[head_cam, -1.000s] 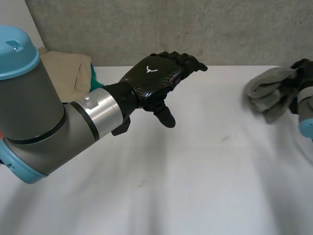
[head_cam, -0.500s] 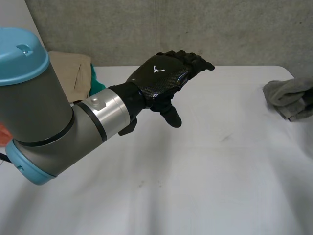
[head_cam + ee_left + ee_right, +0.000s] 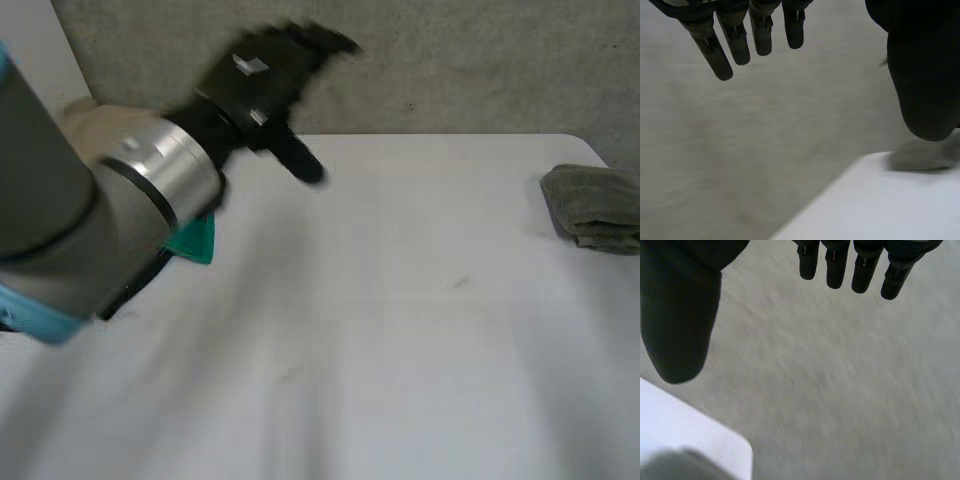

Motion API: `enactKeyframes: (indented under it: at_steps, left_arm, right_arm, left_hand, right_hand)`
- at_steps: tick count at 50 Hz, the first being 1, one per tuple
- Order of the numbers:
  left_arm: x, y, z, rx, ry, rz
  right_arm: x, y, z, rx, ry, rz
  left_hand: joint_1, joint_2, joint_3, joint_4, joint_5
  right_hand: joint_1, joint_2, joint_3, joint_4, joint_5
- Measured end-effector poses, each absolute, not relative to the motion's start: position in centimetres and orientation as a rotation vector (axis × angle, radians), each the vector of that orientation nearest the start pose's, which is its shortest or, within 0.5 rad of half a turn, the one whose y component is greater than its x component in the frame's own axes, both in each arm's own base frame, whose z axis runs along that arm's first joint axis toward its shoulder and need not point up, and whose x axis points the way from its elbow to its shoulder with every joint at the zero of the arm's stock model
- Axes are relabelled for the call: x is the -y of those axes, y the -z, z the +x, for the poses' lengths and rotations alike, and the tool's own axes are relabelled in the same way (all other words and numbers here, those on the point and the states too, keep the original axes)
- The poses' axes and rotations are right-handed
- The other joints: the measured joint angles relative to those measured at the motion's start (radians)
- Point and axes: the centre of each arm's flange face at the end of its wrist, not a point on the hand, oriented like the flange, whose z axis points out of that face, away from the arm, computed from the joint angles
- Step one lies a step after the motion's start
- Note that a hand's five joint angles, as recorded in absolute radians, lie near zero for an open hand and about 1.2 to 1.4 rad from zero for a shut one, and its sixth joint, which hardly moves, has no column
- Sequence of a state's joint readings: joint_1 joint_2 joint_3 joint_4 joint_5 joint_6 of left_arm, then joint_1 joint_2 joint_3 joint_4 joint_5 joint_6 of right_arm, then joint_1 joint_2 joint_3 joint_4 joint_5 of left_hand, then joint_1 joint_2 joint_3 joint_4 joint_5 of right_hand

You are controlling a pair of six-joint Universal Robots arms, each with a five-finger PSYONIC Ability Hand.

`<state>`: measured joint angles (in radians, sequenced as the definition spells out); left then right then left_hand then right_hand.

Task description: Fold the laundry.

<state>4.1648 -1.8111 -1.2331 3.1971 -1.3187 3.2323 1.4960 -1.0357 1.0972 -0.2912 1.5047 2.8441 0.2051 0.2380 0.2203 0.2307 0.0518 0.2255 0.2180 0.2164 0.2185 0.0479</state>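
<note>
Grey towel (image 3: 595, 207) lay released at the table (image 3: 400, 300) edge, right hand (image 3: 680, 315) and left hand (image 3: 262, 75) straight-fingered and empty, the left swung back toward the cloth pile (image 3: 100, 118)

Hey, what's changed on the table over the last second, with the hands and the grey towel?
The right hand let go of the grey towel, which now lies at the table's right edge, and drew away, open. The left hand, open, swung from mid-table back toward the beige cloth and teal cloth at the left. That pile stayed put.
</note>
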Motion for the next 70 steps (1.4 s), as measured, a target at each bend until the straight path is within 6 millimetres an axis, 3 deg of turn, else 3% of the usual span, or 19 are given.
enactKeyframes:
  at_steps: [3, 7, 11, 12, 13, 14, 18, 27, 31, 33, 39, 47, 51, 56, 60, 65, 68, 69, 70]
  left_arm:
    - [28.4, -35.2, -28.6, 1.701, -2.155, -0.600]
    - [33.3, -34.2, -24.8, 1.828, -2.263, -0.496]
    - [38.9, -30.4, -21.0, 1.994, -2.288, -0.526]
    - [38.9, -30.4, -21.0, 1.994, -2.288, -0.526]
    - [41.1, -28.1, -19.5, 2.064, -2.272, -0.579]
    - [41.1, -28.1, -19.5, 2.064, -2.272, -0.579]
    - [45.2, -21.9, -17.0, 2.203, -2.202, -0.728]
    - [48.5, -14.4, -15.1, 2.301, -2.123, -0.836]
    - [48.8, -13.9, -15.3, 2.283, -2.134, -0.843]
    - [49.0, -14.1, -15.6, 2.257, -2.166, -0.842]
    - [49.2, -15.9, -16.7, 2.182, -2.310, -0.804]
    - [44.9, -23.5, -21.2, 1.983, -2.422, -0.712]
    - [39.3, -28.7, -26.1, 1.772, -2.359, -0.648]
    - [32.6, -31.6, -31.9, 1.583, -2.195, -0.632]
    - [28.3, -31.0, -36.2, 1.506, -2.052, -0.675]
    - [23.9, -26.4, -42.5, 1.479, -1.861, -0.786]
    - [22.1, -23.3, -44.9, 1.486, -1.778, -0.849]
    - [21.3, -22.0, -45.8, 1.488, -1.745, -0.877]
    - [20.9, -21.4, -46.2, 1.489, -1.728, -0.892]
  right_arm:
    - [40.6, -29.0, 16.5, -1.911, 2.667, -0.692]
    - [35.7, -27.6, 20.6, -1.783, 2.614, -1.040]
    - [30.6, -24.6, 23.3, -1.730, 2.467, -1.376]
    - [30.6, -24.6, 23.3, -1.730, 2.467, -1.376]
    - [28.7, -23.1, 24.0, -1.735, 2.381, -1.484]
    - [28.7, -23.1, 24.0, -1.735, 2.381, -1.484]
    - [25.6, -20.4, 24.9, -1.801, 2.184, -1.611]
    - [24.1, -18.3, 24.4, -1.926, 2.049, -1.574]
    - [24.1, -18.1, 24.3, -1.936, 2.047, -1.552]
    - [24.2, -18.1, 24.3, -1.944, 2.047, -1.534]
    - [24.5, -18.1, 23.6, -1.985, 2.053, -1.467]
    - [25.4, -20.0, 22.4, -2.032, 2.152, -1.345]
    - [26.2, -21.5, 21.6, -2.054, 2.224, -1.243]
    - [26.8, -22.6, 20.9, -2.073, 2.263, -1.133]
    - [27.2, -22.9, 20.4, -2.092, 2.271, -1.070]
    - [28.0, -23.0, 19.5, -2.127, 2.274, -0.986]
    - [28.5, -23.0, 18.9, -2.146, 2.275, -0.937]
    - [28.7, -23.1, 18.6, -2.156, 2.274, -0.910]
    - [28.9, -23.1, 18.4, -2.161, 2.273, -0.895]
  left_hand:
    - [0.000, 0.000, 0.000, 0.000, 0.000]
    - [0.000, 0.000, 0.000, 0.000, 0.000]
    - [0.000, 0.000, 0.000, 0.000, 0.000]
    - [0.000, 0.000, 0.000, 0.000, 0.000]
    - [0.000, 0.000, 0.000, 0.005, 0.000]
    - [0.000, 0.000, 0.000, 0.005, 0.000]
    - [0.000, 0.002, 0.000, 0.010, 0.000]
    - [0.236, 0.187, 0.200, 0.192, 0.199]
    - [0.508, 0.517, 0.531, 0.507, 0.499]
    - [0.738, 0.849, 0.849, 0.848, 0.837]
    - [0.824, 0.950, 0.935, 0.928, 0.905]
    - [0.857, 0.954, 0.938, 0.959, 0.905]
    - [0.858, 0.955, 0.945, 0.966, 0.905]
    - [0.866, 0.958, 0.955, 0.974, 0.926]
    - [0.873, 0.958, 0.958, 0.976, 0.934]
    - [0.879, 0.940, 0.957, 0.962, 0.931]
    - [0.668, 0.726, 0.761, 0.762, 0.741]
    - [0.207, 0.341, 0.363, 0.356, 0.336]
    - [0.093, 0.193, 0.238, 0.225, 0.207]
  right_hand:
    - [0.000, 0.000, 0.000, 0.000, 0.000]
    - [0.000, -0.003, -0.001, 0.000, 0.000]
    - [0.000, -0.003, 0.000, 0.000, 0.000]
    - [0.000, -0.003, 0.000, 0.000, 0.000]
    - [0.000, -0.003, 0.000, 0.000, 0.000]
    - [0.000, -0.003, 0.000, 0.000, 0.000]
    - [0.000, -0.003, 0.000, 0.000, 0.000]
    - [0.000, -0.004, 0.000, 0.000, 0.000]
    - [0.000, -0.004, 0.000, 0.000, 0.000]
    - [0.000, -0.004, 0.000, 0.000, 0.000]
    - [0.000, -0.004, 0.000, 0.000, 0.000]
    - [0.000, -0.004, 0.000, 0.000, 0.000]
    - [0.000, -0.004, 0.000, 0.000, 0.000]
    - [0.000, -0.004, 0.000, 0.000, 0.000]
    - [0.000, -0.004, 0.000, 0.000, 0.000]
    - [0.000, -0.004, 0.000, 0.000, 0.000]
    - [0.000, -0.004, 0.000, 0.000, 0.000]
    - [0.000, -0.004, -0.001, 0.000, 0.000]
    - [0.000, -0.004, 0.000, 0.000, 0.000]
